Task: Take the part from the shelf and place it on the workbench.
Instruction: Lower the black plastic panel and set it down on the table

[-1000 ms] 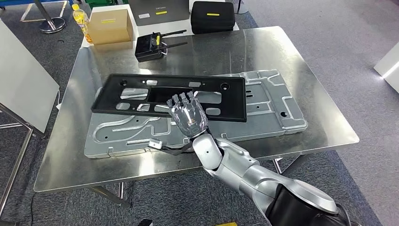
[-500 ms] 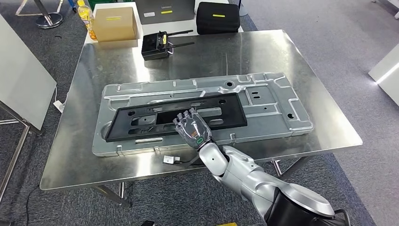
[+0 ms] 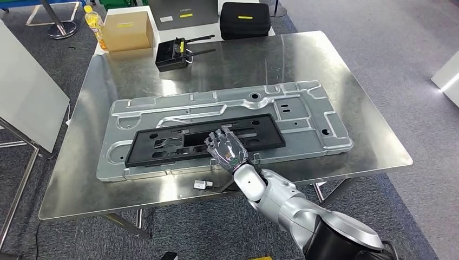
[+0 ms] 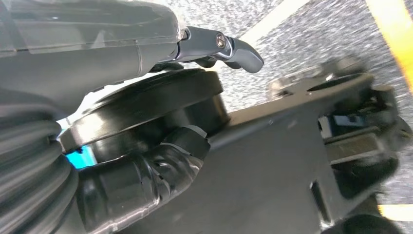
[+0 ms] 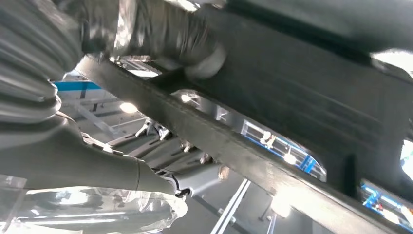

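One steel bench (image 3: 352,108) on grey carpet; large silver panel (image 3: 319,130) flat on it, black part (image 3: 162,143) on panel. Right hand (image 3: 226,149) open at part's near edge. Left hand (image 4: 146,161) apparently empty, blurred. Cardboard box (image 3: 127,30) behind, closed.

Surface (image 3: 352,108) seen as brushed silver metal. Black part (image 3: 162,145) laid on a pale grey stamped panel (image 3: 303,116). At the far edge: tan box (image 3: 127,30) with yellow label, yellow bottle (image 3: 94,21), black case (image 3: 244,19), black radio unit (image 3: 172,53).
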You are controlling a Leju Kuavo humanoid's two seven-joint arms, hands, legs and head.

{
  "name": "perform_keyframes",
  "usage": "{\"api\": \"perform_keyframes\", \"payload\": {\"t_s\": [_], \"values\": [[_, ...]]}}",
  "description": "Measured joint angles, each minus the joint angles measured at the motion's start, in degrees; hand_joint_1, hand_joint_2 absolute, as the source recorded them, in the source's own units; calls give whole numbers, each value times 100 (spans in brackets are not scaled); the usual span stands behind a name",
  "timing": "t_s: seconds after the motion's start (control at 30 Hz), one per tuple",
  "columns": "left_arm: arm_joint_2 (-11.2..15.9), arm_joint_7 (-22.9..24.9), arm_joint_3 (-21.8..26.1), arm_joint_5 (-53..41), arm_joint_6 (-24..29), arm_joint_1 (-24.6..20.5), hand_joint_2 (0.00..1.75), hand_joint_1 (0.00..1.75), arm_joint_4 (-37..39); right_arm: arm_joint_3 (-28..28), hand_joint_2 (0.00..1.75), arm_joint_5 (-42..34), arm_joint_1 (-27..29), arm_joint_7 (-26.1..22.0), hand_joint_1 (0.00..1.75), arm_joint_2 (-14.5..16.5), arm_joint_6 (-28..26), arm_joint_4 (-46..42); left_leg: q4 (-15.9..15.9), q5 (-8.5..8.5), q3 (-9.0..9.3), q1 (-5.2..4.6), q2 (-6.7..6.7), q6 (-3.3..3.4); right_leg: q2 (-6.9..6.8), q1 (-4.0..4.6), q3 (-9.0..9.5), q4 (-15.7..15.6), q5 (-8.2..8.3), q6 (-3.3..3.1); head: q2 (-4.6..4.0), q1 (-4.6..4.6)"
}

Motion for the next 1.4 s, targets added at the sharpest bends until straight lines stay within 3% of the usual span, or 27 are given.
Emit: {"api": "perform_keyframes", "payload": {"t_s": [0.03,0.07,0.1,0.17,0.2,0.3,0.37,0.4,0.47,0.5,0.53,0.57,0.6,0.67,0.73,0.8,0.87,0.93,1.0,1.03,1.07,1.1,1.17,1.23,1.33,1.4], "values": [[0,8,0,-36,86,-3,87,0,0,-15,0,-7,7,-14,0,0,0,27,126,3,-50,1,1,-6,-1,4,1,4,-2,-3,0,0],[7,30,0,-88,173,4,44,0,1,-37,0,-11,12,-27,0,0,0,55,29,115,8,3,1,-7,2,6,2,12,-5,-3,0,-1],[42,44,0,-155,219,25,0,0,1,-66,0,-16,13,-36,0,-1,-1,80,-273,305,164,5,3,-3,10,5,5,23,-9,1,0,0],[153,5,0,-295,177,93,0,0,2,-151,0,-31,5,-32,0,-13,-8,120,-1033,594,540,3,12,15,32,16,-2,60,-27,28,0,-1],[217,-39,0,-344,119,123,0,0,2,-209,0,-44,-4,-21,0,-27,-16,132,-1272,648,657,-4,12,36,41,27,-13,72,-29,53,0,0],[314,-142,2,-352,28,165,0,0,2,-421,0,-105,-39,2,0,-83,-36,143,-1402,648,719,-15,1,125,45,48,-18,62,-16,138,0,4],[353,-158,4,-291,-9,156,0,0,2,-572,0,-130,-61,-21,0,-105,-36,150,-1455,684,739,6,8,203,42,39,-65,181,-112,193,0,7],[368,-159,5,-268,-30,147,0,0,2,-635,0,-134,-69,-44,0,-110,-36,155,-1478,703,743,18,14,236,40,33,-163,395,-247,216,0,8],[402,-168,6,-229,-76,139,0,0,2,-738,0,-142,-65,-89,0,-122,-36,167,-1485,717,728,18,21,268,36,11,-501,1119,-610,251,0,10],[416,-176,7,-214,-98,145,0,0,2,-780,0,-156,-53,-106,0,-129,-36,176,-1481,719,719,18,21,270,36,2,-663,1463,-733,265,0,10],[432,-186,8,-199,-122,156,0,0,2,-816,0,-172,-38,-121,0,-137,-36,187,-1477,719,714,18,19,270,35,-7,-751,1647,-757,273,0,10],[446,-196,8,-187,-140,170,0,0,2,-849,0,-188,-26,-136,0,-143,-36,198,-1471,717,712,18,16,267,35,-17,-735,1615,-673,275,0,10],[457,-208,9,-177,-151,182,0,0,2,-880,0,-198,-19,-150,0,-147,-36,209,-1463,713,714,19,13,260,33,-26,-603,1350,-498,269,0,10],[475,-229,9,-160,-155,200,0,0,2,-934,0,-195,-18,-172,0,-154,-36,221,-1442,696,708,9,9,226,30,-22,-214,552,-163,238,0,10],[489,-241,9,-156,-154,216,0,0,2,-968,0,-175,-11,-168,0,-161,-36,232,-1433,692,689,-10,6,170,34,2,-12,108,-61,202,0,9],[499,-243,9,-155,-155,237,0,0,2,-991,0,-150,4,-152,0,-172,-36,247,-1439,718,678,-13,3,105,39,15,-13,81,-49,150,0,7],[512,-238,9,-154,-157,244,0,0,2,-1015,0,-117,4,-141,0,-178,-37,257,-1338,616,638,3,8,49,28,-3,-14,51,-1,74,0,5],[525,-235,9,-153,-160,234,0,0,2,-1039,0,-79,-7,-132,0,-177,-37,258,-853,267,448,14,13,8,11,-16,-24,19,34,17,0,3],[533,-235,9,-151,-162,229,0,0,2,-1067,0,-37,-10,-122,0,-178,-36,263,-112,-99,157,16,13,-19,-1,-3,-61,24,55,-11,0,3],[537,-235,9,-149,-163,230,0,0,2,-1080,0,-17,-10,-116,0,-178,-36,266,127,-172,73,16,13,-25,-6,4,-83,32,67,-19,0,3],[539,-235,9,-148,-164,229,0,0,2,-1090,0,-2,-10,-111,0,-178,-36,268,161,-139,87,16,14,-23,-7,9,-107,44,80,-21,0,3],[542,-236,9,-146,-165,225,0,0,2,-1099,0,13,-14,-105,0,-177,-36,269,-37,-8,216,16,14,-15,-7,11,-130,59,92,-18,0,2],[555,-240,10,-141,-165,201,0,0,2,-1122,0,43,-37,-98,0,-177,-37,269,-816,308,660,9,13,20,-3,20,-173,103,115,8,0,2],[566,-251,11,-137,-165,164,0,0,2,-1158,0,84,-75,-93,0,-177,-37,270,-1318,443,910,-15,5,65,0,33,-217,136,151,63,0,4],[568,-259,11,-136,-165,148,0,0,2,-1203,0,118,-107,-87,0,-179,-36,273,-1399,537,881,-30,4,155,2,27,-256,118,232,173,0,5],[572,-259,10,-136,-164,136,0,0,2,-1229,0,121,-119,-83,0,-184,-36,278,-1455,661,813,-5,24,235,10,19,-352,299,25,233,0,13]]}}
